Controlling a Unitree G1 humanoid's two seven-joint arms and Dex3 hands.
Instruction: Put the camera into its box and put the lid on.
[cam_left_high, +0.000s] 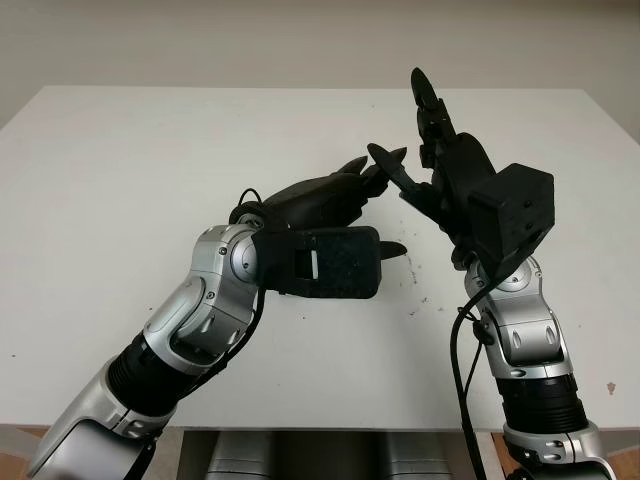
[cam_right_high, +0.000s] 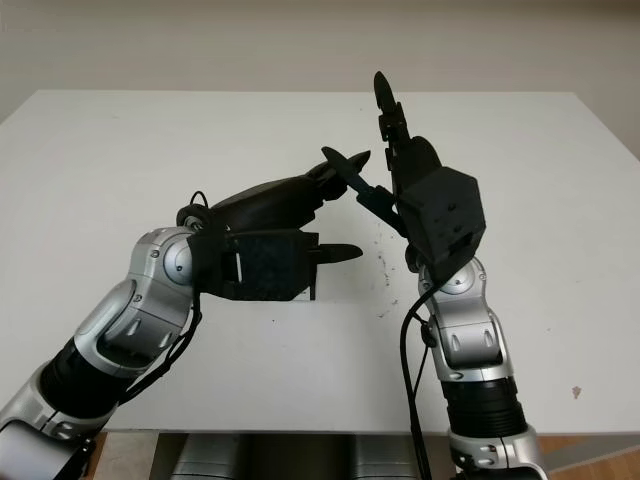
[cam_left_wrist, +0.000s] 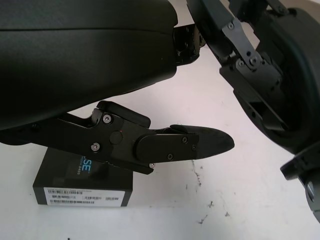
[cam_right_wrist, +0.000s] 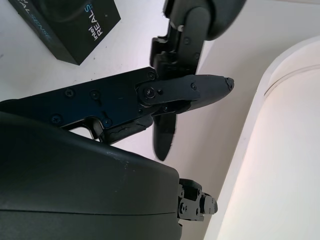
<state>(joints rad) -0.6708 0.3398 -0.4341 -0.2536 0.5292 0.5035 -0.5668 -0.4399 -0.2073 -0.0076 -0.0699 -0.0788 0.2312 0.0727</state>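
Observation:
A black box with white "RealSense" lettering (cam_right_wrist: 70, 25) lies on the white table (cam_left_high: 120, 180). Its side carries a white barcode label (cam_left_wrist: 82, 196). My left hand (cam_left_high: 380, 205) hangs above the table's middle, just over the box, open and holding nothing; one of its fingers (cam_left_wrist: 200, 142) reaches out past the box. My right hand (cam_left_high: 405, 125) is held nearly level directly to the right of it, open, with its fingertips (cam_right_wrist: 200, 90) close to the left hand's. In the head views the left wrist hides the box.
Small dark specks (cam_left_high: 425, 300) mark the table in front of the hands. A black cable (cam_left_high: 460, 370) runs along my right forearm. The table's far edge (cam_left_high: 300, 90) meets a pale wall.

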